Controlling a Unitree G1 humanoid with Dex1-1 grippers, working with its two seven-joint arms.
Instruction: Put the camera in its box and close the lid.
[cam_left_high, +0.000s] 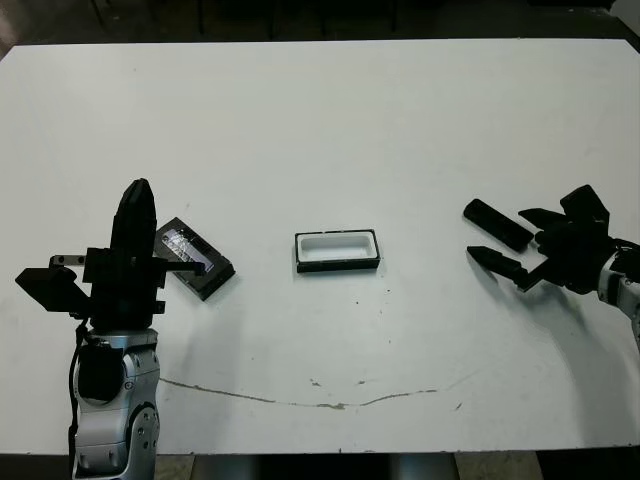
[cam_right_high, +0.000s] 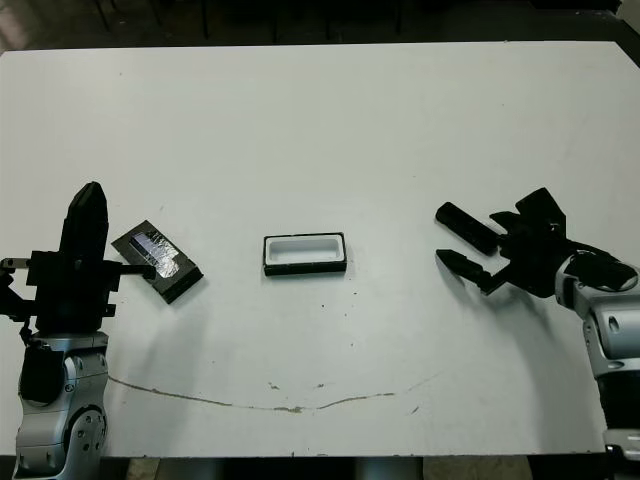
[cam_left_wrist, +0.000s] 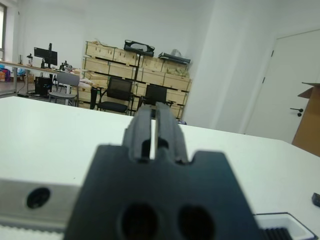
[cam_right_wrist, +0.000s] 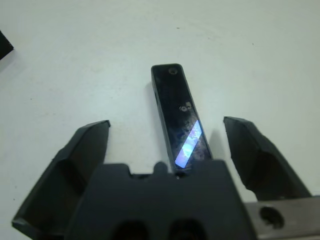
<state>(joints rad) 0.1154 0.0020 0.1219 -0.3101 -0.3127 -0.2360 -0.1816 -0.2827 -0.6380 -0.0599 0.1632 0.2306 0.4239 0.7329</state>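
Scratch line (cam_left_high: 320, 398): a thin curved mark is seen on the white table (cam_left_high: 330, 120) near its front edge, below the box.

Left gripper (cam_left_high: 137, 200): it is held roughly level over the near left part of the table, fingers pointing forward and slightly up. In the left wrist view the two fingers (cam_left_wrist: 142, 131) are seen pressed nearly together, with only a thin slit between them and nothing held.

Lid (cam_left_high: 194, 257): the flat black panel lies at an angle on the table just beside the left gripper, toward the middle. A shiny clear strip is seen along its face. Whether the gripper touches it cannot be told.

Box (cam_left_high: 337, 250): the shallow tray rests open near the table's middle, between the two arms — black rim outside, white lining inside, nothing in it. It is well apart from the camera.

Right gripper (cam_left_high: 503, 247): it is reached in low from the right, with its fingers spread wide apart. One finger (cam_right_wrist: 260, 157) is seen on each side of the camera in the right wrist view, neither touching it.

Camera (cam_right_wrist: 179, 119): the slim black bar lies flat on the table at the right, between the spread fingers of the right gripper. A bluish-white lit patch is seen on its face.

Far background: stacked wooden crates (cam_left_wrist: 135, 70) and office chairs (cam_left_wrist: 117, 95) are seen beyond the table in the left wrist view.
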